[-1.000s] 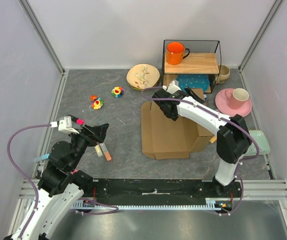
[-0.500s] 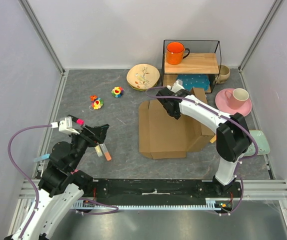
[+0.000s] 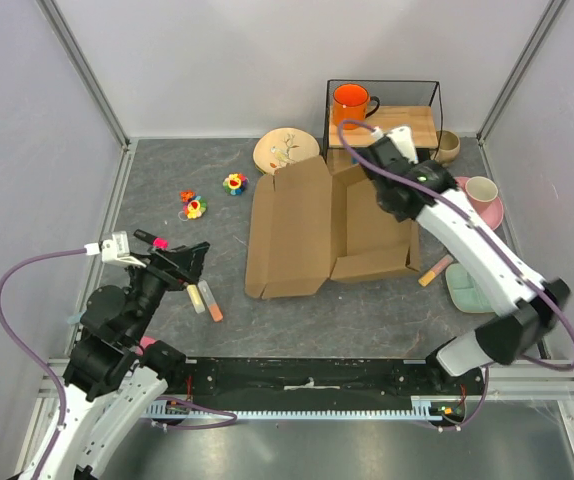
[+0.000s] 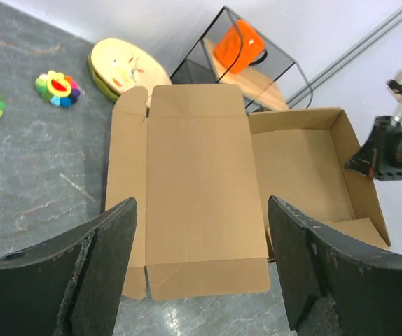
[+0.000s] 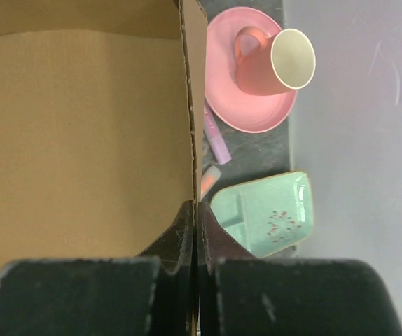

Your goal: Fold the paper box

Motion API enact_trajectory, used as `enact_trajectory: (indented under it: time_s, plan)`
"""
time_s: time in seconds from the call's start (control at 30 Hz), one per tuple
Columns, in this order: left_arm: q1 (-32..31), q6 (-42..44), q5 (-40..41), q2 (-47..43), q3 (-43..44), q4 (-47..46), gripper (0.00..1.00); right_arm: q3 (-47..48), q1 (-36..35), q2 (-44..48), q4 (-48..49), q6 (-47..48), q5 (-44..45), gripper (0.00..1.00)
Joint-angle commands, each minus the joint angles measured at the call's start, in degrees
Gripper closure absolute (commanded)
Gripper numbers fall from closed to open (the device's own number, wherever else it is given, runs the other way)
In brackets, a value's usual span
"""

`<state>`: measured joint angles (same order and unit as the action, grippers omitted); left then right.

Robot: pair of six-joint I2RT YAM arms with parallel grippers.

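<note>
The paper box (image 3: pixel 307 230) lies unfolded at centre frame. My right gripper (image 5: pixel 195 213) pinches its upright right wall tight. My left gripper (image 4: pixel 201 203), lower left, hangs spread wide, holding nothing.

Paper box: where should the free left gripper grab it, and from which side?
Probably the narrow flap at the near end of the paper box lid, approached from the near-left: it is thin, creased and faces the open left gripper, while the right gripper pinches the right wall.
</note>
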<state>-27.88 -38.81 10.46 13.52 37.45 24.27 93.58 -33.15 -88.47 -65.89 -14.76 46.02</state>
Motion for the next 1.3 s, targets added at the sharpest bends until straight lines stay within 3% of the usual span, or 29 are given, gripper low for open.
enact_trajectory:
  time_s: [0.0, 0.23, 0.5, 0.83, 0.93, 1.1, 1.27]
  plan:
    - [-0.1, 3.7, 2.1, 1.2, 5.2, -1.9, 0.18, 1.9, 0.4, 8.0, -2.3, -4.9, -12.4, 1.0]
    - [-0.1, 3.5, 3.1, 1.5, 6.3, -1.9, 0.18, -6.8, 1.0, 20.8, 2.2, -17.5, -22.0, 1.0]
    - [-0.1, 1.3, 2.5, -0.1, 5.9, -0.3, 0.18, -33.7, 0.9, 35.5, 15.3, -45.0, -25.8, 1.0]
    - [-0.1, 0.8, 3.1, -2.4, 5.6, 3.1, 0.18, -56.6, 0.9, 44.9, 26.7, -70.5, -23.3, 1.0]
    - [-0.1, -0.7, 2.4, -2.8, 3.9, 3.1, 0.18, -64.0, -1.1, 46.8, 34.1, -79.0, -20.3, 1.0]
    - [-0.1, -2.8, 1.3, -3.0, 0.6, 3.2, 0.19, -66.2, -11.3, 39.8, 40.7, -88.5, -10.1, 1.0]
    - [-0.1, -4.2, 1.1, -3.3, -0.9, 4.2, 0.2, -61.2, -18.6, 23.1, 43.5, -96.6, -7.4, 1.0]
